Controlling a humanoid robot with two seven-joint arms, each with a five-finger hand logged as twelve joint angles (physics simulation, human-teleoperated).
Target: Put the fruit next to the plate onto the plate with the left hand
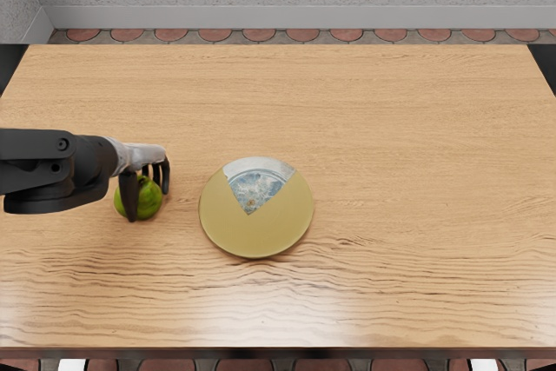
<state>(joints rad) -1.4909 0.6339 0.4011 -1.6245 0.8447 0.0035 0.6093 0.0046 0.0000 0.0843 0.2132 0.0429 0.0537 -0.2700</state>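
Head view: the left arm [52, 171] comes in from the left side and stops over the table [391, 128]. At its end is the left hand [143, 173]. Its dark fingers [129, 199] are bent down and curl around the green fruit [149, 201]. One finger lies across the front of the fruit. The other fingers hang over its top and its far side. So the fruit sits right under the fingers, tucked inside them, and they look like they are holding it. The fruit is low down at the table top. I cannot tell if it is lifted at all.

The plate [261, 232] is on the side of the fingers away from the arm, near them but not touching them. It is round and yellow, with one gray and blue piece at its far edge. The fruit is beside the plate, not on it.
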